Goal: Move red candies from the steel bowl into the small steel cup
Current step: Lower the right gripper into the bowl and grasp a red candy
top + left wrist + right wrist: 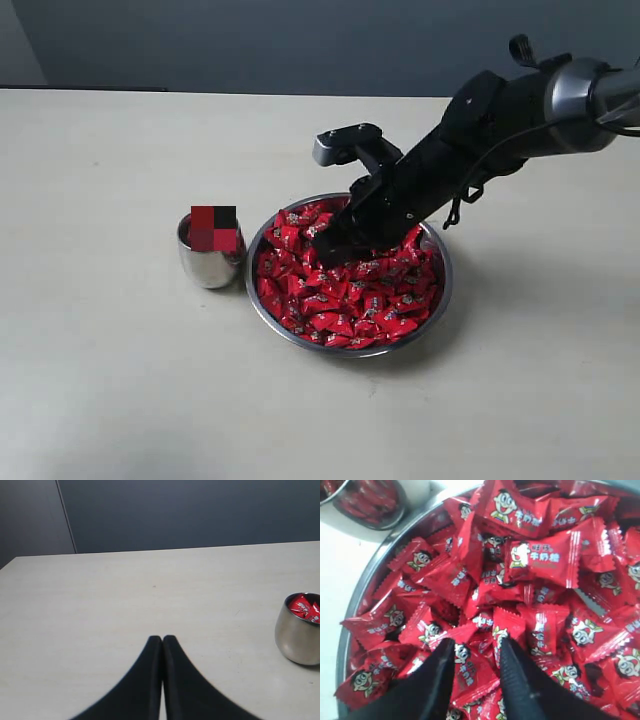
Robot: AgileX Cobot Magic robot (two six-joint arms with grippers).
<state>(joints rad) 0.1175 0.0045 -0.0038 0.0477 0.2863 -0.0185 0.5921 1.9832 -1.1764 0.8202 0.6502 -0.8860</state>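
place: robot lab bench | evidence: bare pale tabletop (100,360), plain grey-blue partition wall (250,45), black robot arm (500,120)

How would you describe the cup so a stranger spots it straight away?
On the pale table sits a wide steel bowl heaped with red candies. Left of it in the exterior view stands the cup: small, rounded, mirror-shiny steel, far narrower than the bowl.

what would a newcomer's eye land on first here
The heap of red candies filling the steel bowl near the middle of the scene stands out most. The black right gripper, jaws parted, dips into that heap from the right. Just left of the bowl, the small steel cup already holds some red candies.
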